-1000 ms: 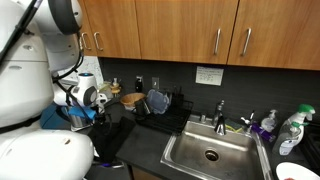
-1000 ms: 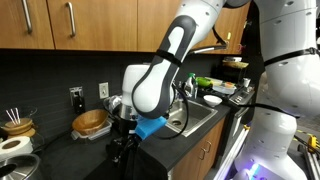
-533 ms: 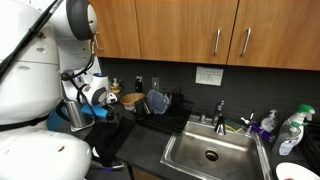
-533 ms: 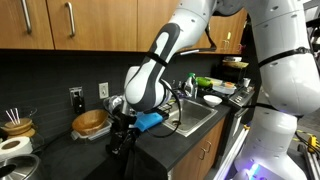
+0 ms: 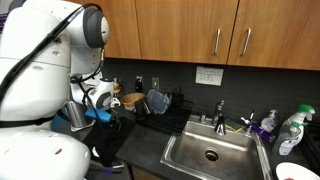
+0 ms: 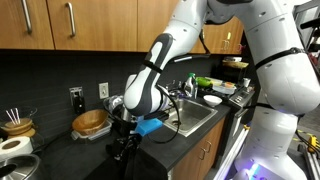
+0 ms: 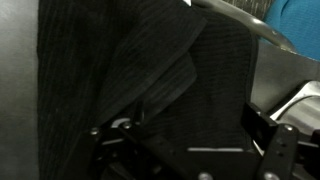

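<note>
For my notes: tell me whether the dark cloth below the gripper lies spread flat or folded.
Folded, or at least rumpled: the wrist view shows the dark cloth in overlapping layers with creases.

wall notice (image 5: 209,75) — print too small, illegible

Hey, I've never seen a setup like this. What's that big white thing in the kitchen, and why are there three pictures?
The big white thing is a robot arm with a two-fingered gripper at its end. Two pictures come from cameras standing in the kitchen, the dark close-up from a camera on the wrist. The dark counter has a sink set in it, and on it lie a wooden bowl and a dark ribbed cloth. The gripper hangs open right over that cloth and seems to hold nothing.
</note>
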Motion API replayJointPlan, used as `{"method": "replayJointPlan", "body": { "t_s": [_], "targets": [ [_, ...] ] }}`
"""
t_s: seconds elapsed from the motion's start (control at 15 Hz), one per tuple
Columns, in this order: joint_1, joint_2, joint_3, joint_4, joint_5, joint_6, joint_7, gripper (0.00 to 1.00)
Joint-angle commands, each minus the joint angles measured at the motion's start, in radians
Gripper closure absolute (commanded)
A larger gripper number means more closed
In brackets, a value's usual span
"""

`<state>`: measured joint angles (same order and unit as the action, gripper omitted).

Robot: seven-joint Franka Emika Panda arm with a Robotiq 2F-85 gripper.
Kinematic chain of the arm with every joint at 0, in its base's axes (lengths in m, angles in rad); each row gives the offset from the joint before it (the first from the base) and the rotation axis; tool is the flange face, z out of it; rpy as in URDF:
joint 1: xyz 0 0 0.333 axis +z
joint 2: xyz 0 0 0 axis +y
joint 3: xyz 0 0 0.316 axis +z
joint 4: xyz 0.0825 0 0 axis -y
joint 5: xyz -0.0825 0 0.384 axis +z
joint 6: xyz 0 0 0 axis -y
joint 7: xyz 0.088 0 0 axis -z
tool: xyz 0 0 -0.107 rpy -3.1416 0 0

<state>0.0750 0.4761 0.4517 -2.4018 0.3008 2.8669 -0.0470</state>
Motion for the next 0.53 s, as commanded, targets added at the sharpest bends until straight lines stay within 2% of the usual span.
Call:
{"method": "replayJointPlan", "body": {
  "t_s": [0.0,0.47],
  "targets": [
    [-0.033,0.032,0.019,0.016,0.026,-0.016,-0.026,0.00],
    [-0.074,0.050,0.032,0.010,0.032,-0.007,-0.029,0.00]
  ]
}}
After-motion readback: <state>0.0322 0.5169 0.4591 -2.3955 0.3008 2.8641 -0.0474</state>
